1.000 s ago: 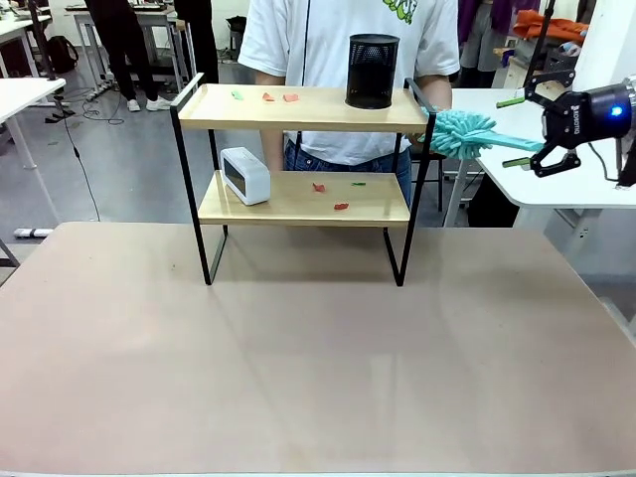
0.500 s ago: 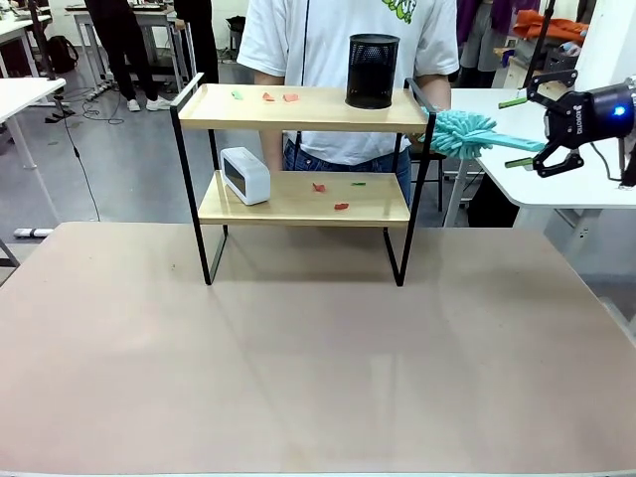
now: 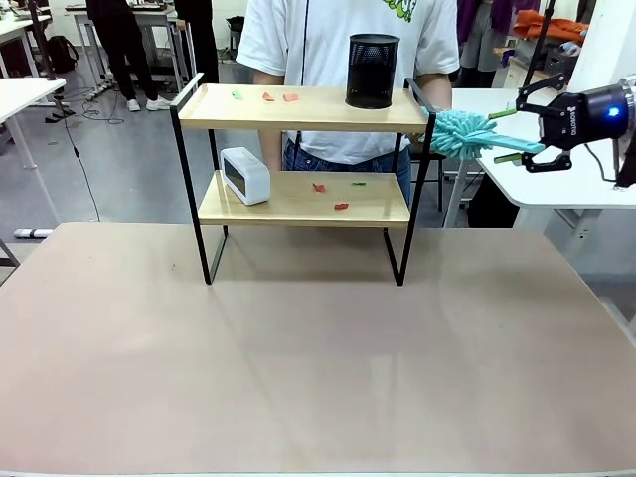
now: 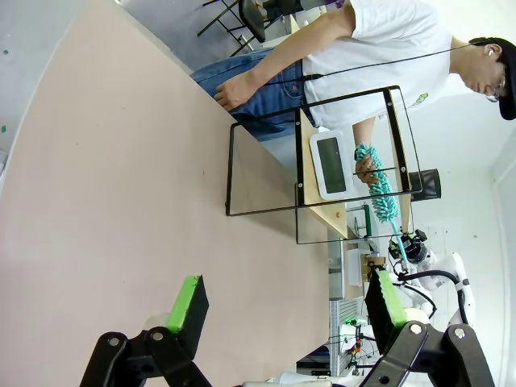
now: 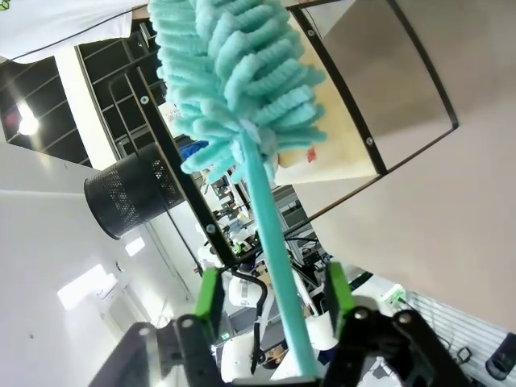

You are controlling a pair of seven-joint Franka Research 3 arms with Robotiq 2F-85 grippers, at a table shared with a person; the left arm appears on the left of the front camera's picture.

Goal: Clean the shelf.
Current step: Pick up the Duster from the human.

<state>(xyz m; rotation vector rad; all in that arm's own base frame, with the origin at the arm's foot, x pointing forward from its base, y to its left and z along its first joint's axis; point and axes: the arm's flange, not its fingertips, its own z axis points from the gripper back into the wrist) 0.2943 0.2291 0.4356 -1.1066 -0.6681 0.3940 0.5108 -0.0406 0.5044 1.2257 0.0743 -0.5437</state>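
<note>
The shelf (image 3: 308, 107) stands mid-table with small red and green scraps (image 3: 266, 96) on its top board and more on the lower board (image 3: 341, 206). A person behind it holds out a teal duster (image 3: 462, 132) by its fluffy head at the shelf's right end. My right gripper (image 3: 507, 135) hangs there with its fingers on either side of the duster's handle (image 5: 270, 242), half narrowed, small gaps still showing in the right wrist view. My left gripper (image 4: 286, 302) is open and holds nothing, high over the table, far from the shelf (image 4: 230, 169).
A black mesh cup (image 3: 372, 71) stands on the top board at the right. A white clock (image 3: 244, 175) sits on the lower board at the left. A white side table (image 3: 556, 189) lies under my right arm. The brown tabletop (image 3: 318, 348) stretches in front.
My right gripper's fingers have drawn in around the duster handle and the gripper has stayed at about the same height. The person's hand, the shelf and my left gripper have not moved.
</note>
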